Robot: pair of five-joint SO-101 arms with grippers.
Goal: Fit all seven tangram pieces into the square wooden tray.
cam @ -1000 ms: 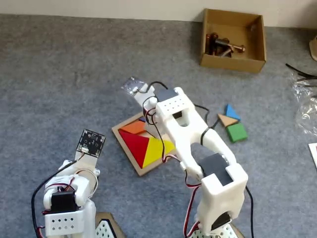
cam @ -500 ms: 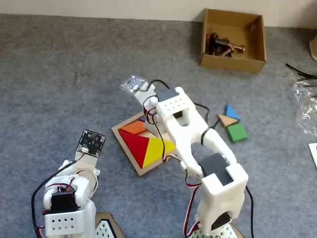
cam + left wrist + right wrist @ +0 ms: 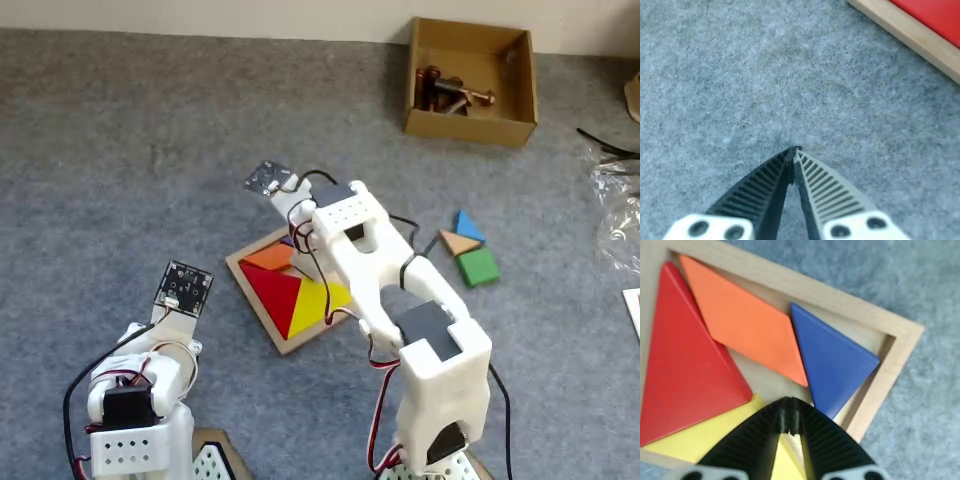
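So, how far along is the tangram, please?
Done: red, yellow, orange and blue pieces sit in the tray. In hand: nothing; the right end effector, over the tray, and left end effector are shut, empty. Remaining: light-blue triangle, tan triangle, green square on the carpet.

Tray part-filled: we count four pieces in, three out.
In the square wooden tray (image 3: 840, 304) a red triangle (image 3: 685, 370), an orange parallelogram (image 3: 747, 337), a blue triangle (image 3: 832, 362) in one corner and a yellow triangle (image 3: 695, 437) lie flat, with slivers of bare wood between them. Well apart from the tray, a loose blue triangle (image 3: 467, 225), a tan triangle (image 3: 459, 243) and a green square (image 3: 479, 266) lie clustered closely.
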